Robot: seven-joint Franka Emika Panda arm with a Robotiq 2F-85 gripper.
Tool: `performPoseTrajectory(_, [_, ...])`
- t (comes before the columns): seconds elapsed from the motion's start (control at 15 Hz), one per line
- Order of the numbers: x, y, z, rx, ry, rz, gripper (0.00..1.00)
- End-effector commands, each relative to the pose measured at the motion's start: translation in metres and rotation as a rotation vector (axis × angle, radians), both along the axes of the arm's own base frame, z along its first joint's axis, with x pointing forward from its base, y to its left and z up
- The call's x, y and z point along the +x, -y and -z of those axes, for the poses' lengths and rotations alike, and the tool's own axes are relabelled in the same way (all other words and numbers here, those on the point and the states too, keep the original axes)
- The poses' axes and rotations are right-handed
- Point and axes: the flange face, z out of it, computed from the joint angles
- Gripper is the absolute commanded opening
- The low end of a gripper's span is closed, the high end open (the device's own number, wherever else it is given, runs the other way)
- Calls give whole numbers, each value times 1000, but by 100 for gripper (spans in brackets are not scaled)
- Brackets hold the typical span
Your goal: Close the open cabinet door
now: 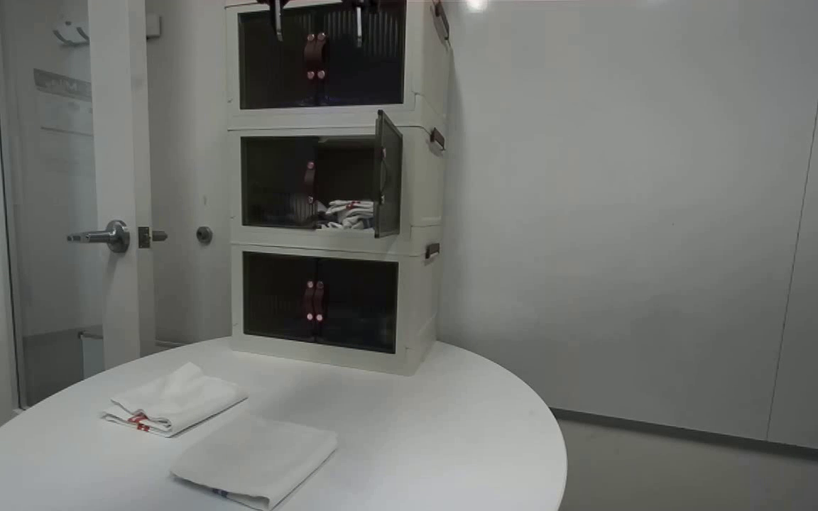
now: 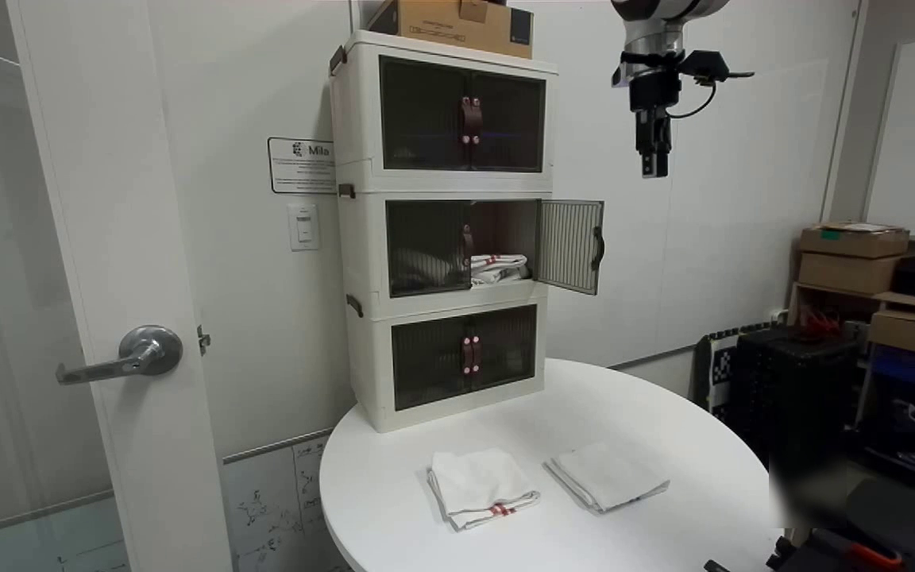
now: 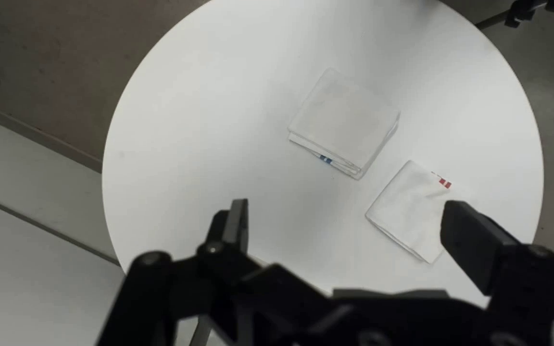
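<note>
A: Far L, in an exterior view?
B: Tall white-framed glass room door (image 2: 120,238) w/ silvery metal lever handle (image 2: 148,351).
A: Next?
B: White three-tier stacked cabinet (image 2: 357,238), standing on round white table (image 2: 624,401). In front, folded white cloth (image 2: 477,477) w/ red marks.
A: Mid. tier?
B: L half: dark tinted see-thru panel (image 2: 426,248), closed flush. R half: gap w/ folded white cloths (image 2: 497,274) inside.
A: R of that?
B: Hinged at the gap's R edge: dark tinted see-thru rect. cabinet door (image 2: 569,245). Swung well out, upright, ribbed vert., thin dark border, dark curved handle (image 2: 598,248) near the free edge; clear enough to show pale wall (image 2: 648,302) behind. In an exterior view, same cabinet door (image 1: 393,184) almost edge-on.
A: Then?
B: 2nd folded white cloth (image 2: 604,475) on table, blue-marked per wrist view.
A: Far R?
B: Black two-fingered gripper (image 2: 654,168), pointing down, apart from the cabinet door; fingers (image 3: 469,240) spread wide in wrist view. Beyond, stacked brown cardboard boxes (image 2: 851,274).
</note>
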Motion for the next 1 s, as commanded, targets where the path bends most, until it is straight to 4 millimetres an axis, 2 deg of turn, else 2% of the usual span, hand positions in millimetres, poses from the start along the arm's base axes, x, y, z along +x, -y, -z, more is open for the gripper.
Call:
performPoseTrajectory(0.0, [14,20,-6,12,5,-89,100])
performPoseTrajectory(0.4, [28,42,-8,-17,131,-46,100])
performPoseTrajectory(0.67, [36,48,-2,-8,216,6,100])
performPoseTrajectory(0.93, [45,46,11,14,233,14,100])
